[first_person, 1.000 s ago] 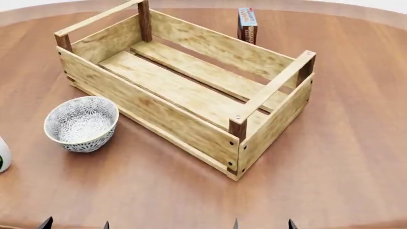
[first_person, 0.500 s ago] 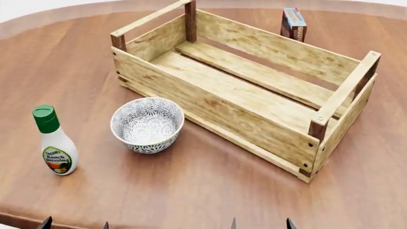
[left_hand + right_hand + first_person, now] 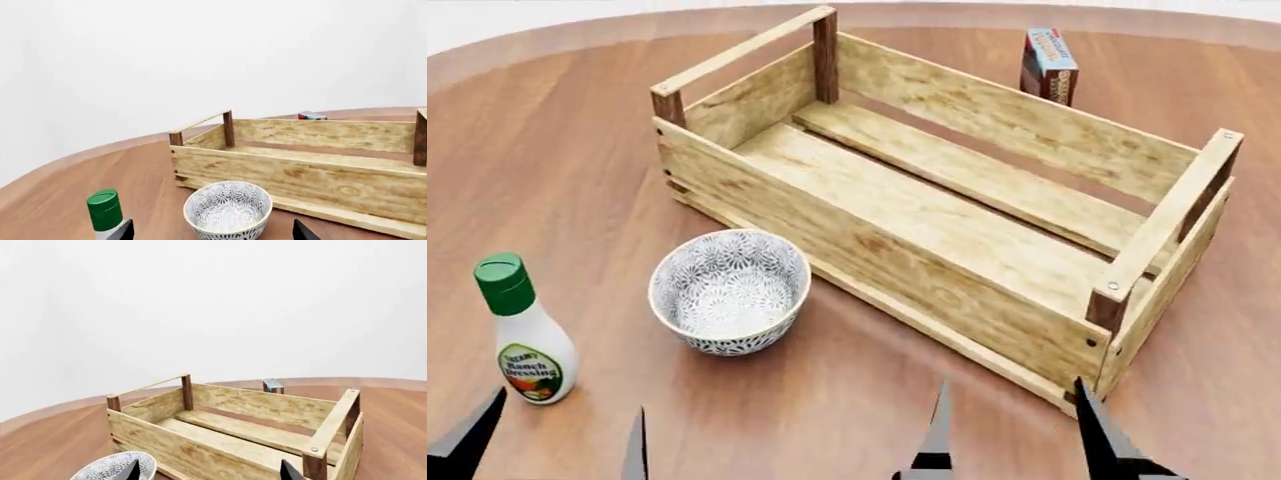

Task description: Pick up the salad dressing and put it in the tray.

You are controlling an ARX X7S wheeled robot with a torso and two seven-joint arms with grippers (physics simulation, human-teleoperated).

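Head view, round brown wooden table. The salad dressing, a small white bottle with a round bright green cap, stands upright at the lower left of the frame, on the tabletop and apart from everything else. Just to its right sits a white-grey patterned bowl, close to the long near wall of the tray, a large light-wood crate with slatted bottom, dark brown corner posts and two top rails, which runs diagonally from upper centre to lower right. An upright blue-and-brown box stands behind the crate's far wall at the upper right. Both grippers enter from the bottom edge: the left gripper, fingers spread and holding nothing, lies below the bottle; the right gripper, fingers likewise spread and empty, lies near the crate's near right corner.
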